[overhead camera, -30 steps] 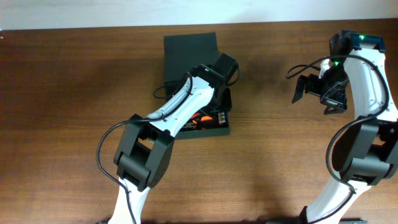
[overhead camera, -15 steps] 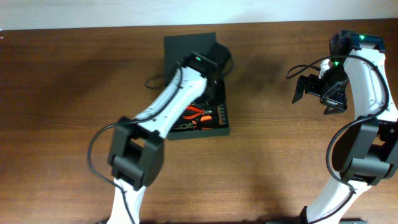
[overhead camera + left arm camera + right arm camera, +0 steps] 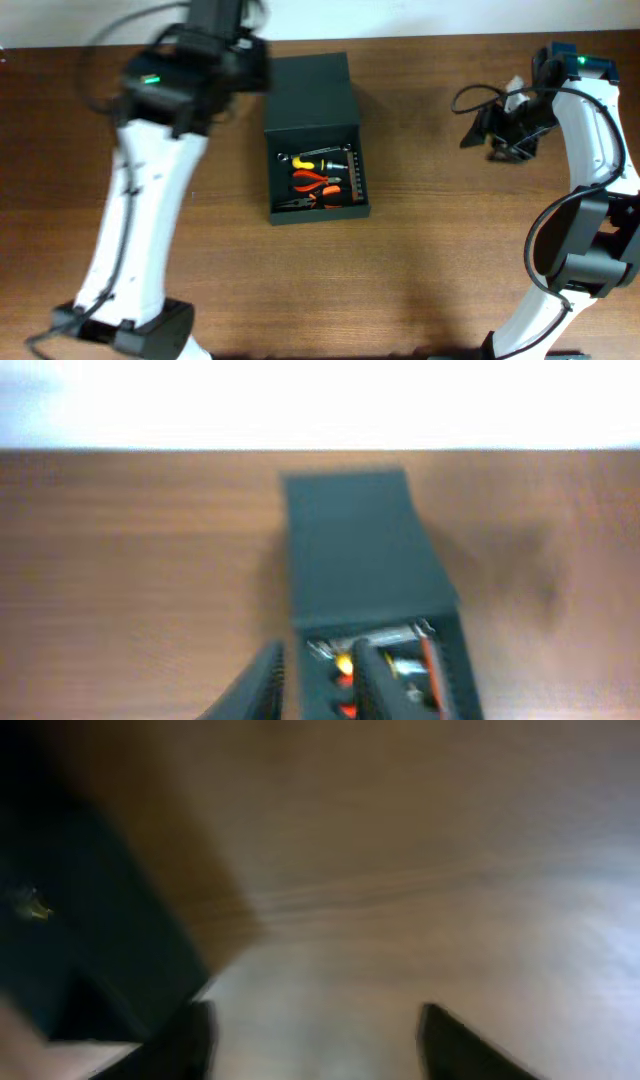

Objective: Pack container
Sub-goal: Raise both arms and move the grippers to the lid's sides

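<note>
Container [image 3: 313, 110] mid-frame, lid open, just to the right of left gripper [image 3: 317, 660], whose fingers are narrowly parted and empty. Right gripper [image 3: 497, 130] well apart at upper right, spread, empty.

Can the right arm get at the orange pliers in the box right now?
Probably yes. The lid of the container lies folded back, the orange pliers sit uncovered, and the left arm is off to its left. Nothing stands between the container and the open right hand.
</note>
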Controlling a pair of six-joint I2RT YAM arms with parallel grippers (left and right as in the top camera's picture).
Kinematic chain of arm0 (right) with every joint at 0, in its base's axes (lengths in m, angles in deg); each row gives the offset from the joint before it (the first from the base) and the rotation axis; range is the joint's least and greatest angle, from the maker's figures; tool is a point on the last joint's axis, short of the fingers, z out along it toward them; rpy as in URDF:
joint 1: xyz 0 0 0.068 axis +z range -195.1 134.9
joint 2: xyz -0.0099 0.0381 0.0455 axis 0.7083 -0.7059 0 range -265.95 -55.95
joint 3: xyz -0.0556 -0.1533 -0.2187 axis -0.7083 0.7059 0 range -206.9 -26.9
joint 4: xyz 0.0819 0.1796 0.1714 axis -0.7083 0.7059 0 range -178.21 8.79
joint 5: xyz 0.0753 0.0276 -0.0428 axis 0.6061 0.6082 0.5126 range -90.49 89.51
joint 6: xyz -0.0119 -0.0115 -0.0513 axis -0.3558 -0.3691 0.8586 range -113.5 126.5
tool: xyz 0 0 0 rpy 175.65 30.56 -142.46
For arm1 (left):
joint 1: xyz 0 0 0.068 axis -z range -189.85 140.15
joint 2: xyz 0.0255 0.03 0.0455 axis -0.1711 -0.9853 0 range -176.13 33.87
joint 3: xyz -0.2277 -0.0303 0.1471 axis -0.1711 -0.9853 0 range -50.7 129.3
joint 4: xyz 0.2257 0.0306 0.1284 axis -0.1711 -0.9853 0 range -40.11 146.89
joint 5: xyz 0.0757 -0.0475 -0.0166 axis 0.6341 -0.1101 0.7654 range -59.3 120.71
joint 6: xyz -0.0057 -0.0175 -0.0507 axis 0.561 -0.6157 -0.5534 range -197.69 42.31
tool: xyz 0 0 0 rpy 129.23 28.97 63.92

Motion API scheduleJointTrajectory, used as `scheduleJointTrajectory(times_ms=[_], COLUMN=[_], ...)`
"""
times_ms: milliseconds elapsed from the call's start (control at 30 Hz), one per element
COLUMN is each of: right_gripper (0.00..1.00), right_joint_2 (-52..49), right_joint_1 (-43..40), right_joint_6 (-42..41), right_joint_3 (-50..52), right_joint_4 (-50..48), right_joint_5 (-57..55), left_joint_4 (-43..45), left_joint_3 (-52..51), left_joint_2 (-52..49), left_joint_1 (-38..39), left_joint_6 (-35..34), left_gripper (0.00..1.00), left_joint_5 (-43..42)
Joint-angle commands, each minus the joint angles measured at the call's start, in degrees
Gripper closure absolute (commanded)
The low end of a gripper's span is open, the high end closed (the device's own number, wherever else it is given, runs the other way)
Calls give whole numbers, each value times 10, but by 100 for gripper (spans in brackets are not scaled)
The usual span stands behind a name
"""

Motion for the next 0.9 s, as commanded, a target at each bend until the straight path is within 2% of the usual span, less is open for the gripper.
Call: scheduleJointTrajectory(times_ms=[0,200,300,367,433,633,867], right_gripper=[94,96,96,96,96,96,96], right_joint_2=[-1,-1,-2,-4,-11,-63,-137], right_joint_1=[-1,11,28,39,49,63,64], right_joint_6=[-6,-3,51,54,40,-22,-22], right_joint_3=[1,1,1,1,1,1,1], right_joint_4=[-37,-125,-174,-211,-248,-304,-307], right_joint_5=[126,146,217,227,227,244,298], left_joint_4=[-2,-4,-4,0,6,18,34], left_joint_3=[-3,-7,-7,-7,-7,-7,-7], left_joint_2=[-12,-66,-107,-139,-170,-273,-360], left_joint_1=[-61,-157,-194,-216,-231,-252,-250], left_joint_6=[45,107,144,179,193,193,192], left_gripper=[98,98,98,98,98,98,98], left_joint_5=[-3,-189,-325,-443,-524,-638,-665])
